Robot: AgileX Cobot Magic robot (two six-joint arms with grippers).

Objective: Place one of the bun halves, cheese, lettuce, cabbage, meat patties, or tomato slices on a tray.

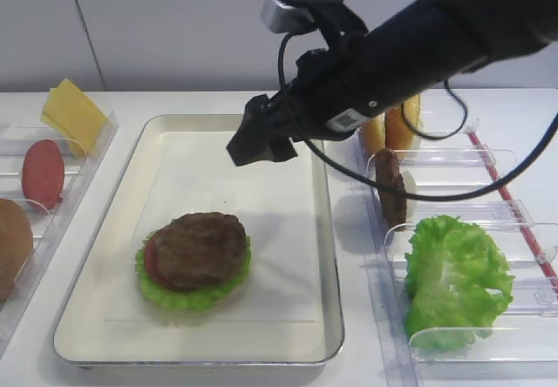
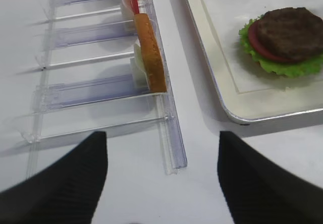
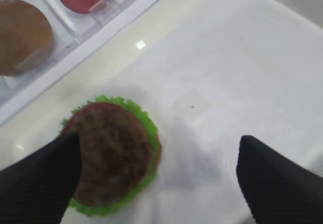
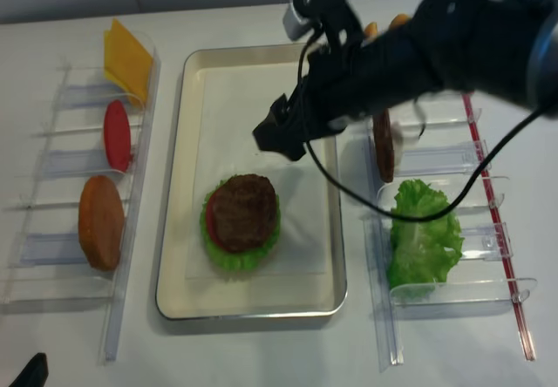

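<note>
Presently, right claw [image 1: 255,143]: fingers spread wide, holding nothing, touching nothing, hanging above the tray [image 1: 324,230] over bare liner at mid-tray, far of the stack. In the right wrist view its two dark fingers [image 3: 40,183] frame the stack from above.

Left claw [image 2: 161,183]: fingers apart, empty, over bare tabletop [image 2: 202,193] near the end of the left rack [image 2: 169,128].

Tray: centre of tabletop, cream liner. On it, near-left part, a stack: a bun half at the bottom, lettuce on it, a tomato slice [image 1: 150,261] showing as a red edge on the left, a patty [image 1: 199,249] on top.

Left rack: cheese [image 1: 73,112] in the far slot, leaning; tomato slice [image 1: 42,173] upright in the next; bun half [image 1: 12,246] upright nearer.

Right rack [image 1: 453,156]: bun halves [image 1: 397,127] far, partly hidden behind the arm; one patty [image 1: 390,185] on edge next; a large lettuce leaf [image 1: 453,278] in the near slots.

Obstruction: the right arm and its black cable [image 1: 453,197] cross over the far end of the right rack.
</note>
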